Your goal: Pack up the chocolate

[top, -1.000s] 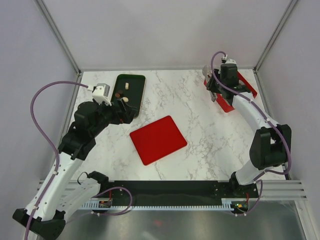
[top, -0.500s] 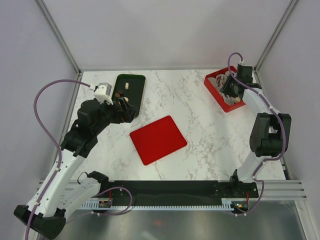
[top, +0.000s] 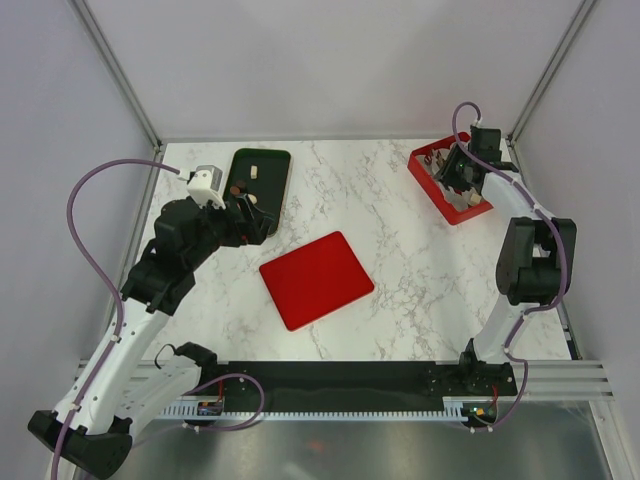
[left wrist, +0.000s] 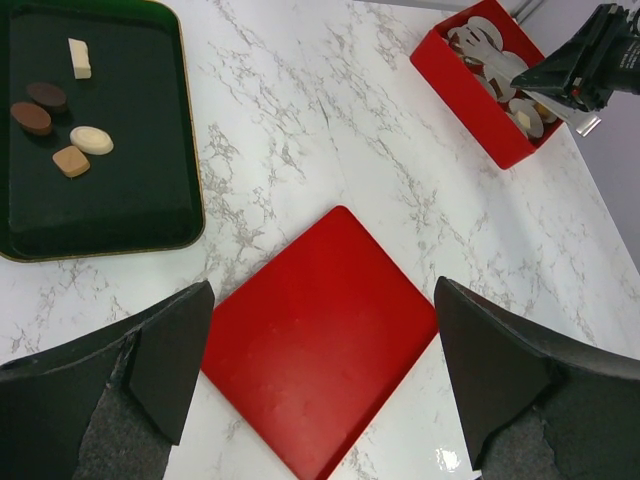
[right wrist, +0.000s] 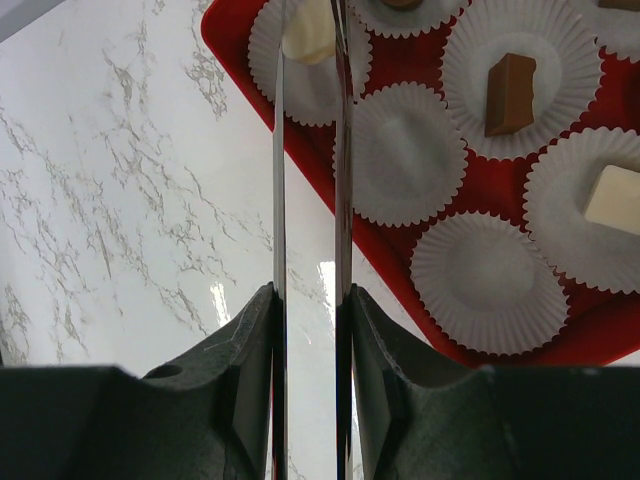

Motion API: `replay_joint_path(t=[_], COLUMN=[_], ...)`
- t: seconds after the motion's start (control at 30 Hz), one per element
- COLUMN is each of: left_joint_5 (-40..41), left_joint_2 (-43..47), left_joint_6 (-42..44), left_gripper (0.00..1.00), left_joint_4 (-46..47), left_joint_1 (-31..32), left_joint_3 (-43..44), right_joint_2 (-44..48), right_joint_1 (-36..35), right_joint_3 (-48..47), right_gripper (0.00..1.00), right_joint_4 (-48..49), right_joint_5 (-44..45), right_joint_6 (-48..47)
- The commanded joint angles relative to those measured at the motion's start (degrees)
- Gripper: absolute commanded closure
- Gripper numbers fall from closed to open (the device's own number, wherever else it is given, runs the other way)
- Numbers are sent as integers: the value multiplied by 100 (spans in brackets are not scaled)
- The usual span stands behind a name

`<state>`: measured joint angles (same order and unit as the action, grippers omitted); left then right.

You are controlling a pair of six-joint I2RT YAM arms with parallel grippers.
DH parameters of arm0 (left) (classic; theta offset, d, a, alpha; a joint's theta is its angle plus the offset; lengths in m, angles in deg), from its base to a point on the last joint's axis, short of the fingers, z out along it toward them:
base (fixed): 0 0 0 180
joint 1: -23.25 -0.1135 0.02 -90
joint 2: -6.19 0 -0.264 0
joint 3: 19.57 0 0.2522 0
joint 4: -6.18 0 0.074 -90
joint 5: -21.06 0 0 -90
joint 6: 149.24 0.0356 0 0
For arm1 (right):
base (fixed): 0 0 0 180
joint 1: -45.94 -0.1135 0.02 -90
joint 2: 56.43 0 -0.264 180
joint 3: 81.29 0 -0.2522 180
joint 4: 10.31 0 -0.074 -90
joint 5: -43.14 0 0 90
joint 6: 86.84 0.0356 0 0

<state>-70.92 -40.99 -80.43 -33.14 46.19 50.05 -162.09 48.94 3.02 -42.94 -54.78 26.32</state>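
Loose chocolate [left wrist: 91, 140]: five brown and cream pieces, ahead-left of left claw [left wrist: 322, 290].
Boxed chocolate [right wrist: 510, 95]: brown and cream pieces beyond right claw [right wrist: 308, 300].

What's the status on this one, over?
Left tool open beside green tray. Right tool shut on tongs over red box, cream piece at their tips. Five chocolates on tray. Red lid lies mid-table.

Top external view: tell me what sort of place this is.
Most likely a robotics lab test cell, not a kitchen: a marble-pattern table walled by grey panels, two arms bolted to a rail at its near edge, and staged props, a dark tray of chocolates and a red box of paper cups.
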Motion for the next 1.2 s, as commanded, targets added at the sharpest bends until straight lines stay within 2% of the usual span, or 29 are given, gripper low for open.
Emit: replay_joint_path(t=[0.0, 1.17], left_joint_5=[31, 4], left_joint_2=[33, 51], left_joint_6=[-52, -52], left_gripper=[0, 0], left_joint_4=[253, 245], left_joint_1=[-18, -88], left_joint_3=[31, 39], right_joint_2=[-68, -68], right_joint_1=[7, -10], right_joint_3=[-244, -315], right_gripper=[63, 52], right_joint_4=[235, 420], right_joint_5=[-148, -306], right_joint_6=[119, 180])
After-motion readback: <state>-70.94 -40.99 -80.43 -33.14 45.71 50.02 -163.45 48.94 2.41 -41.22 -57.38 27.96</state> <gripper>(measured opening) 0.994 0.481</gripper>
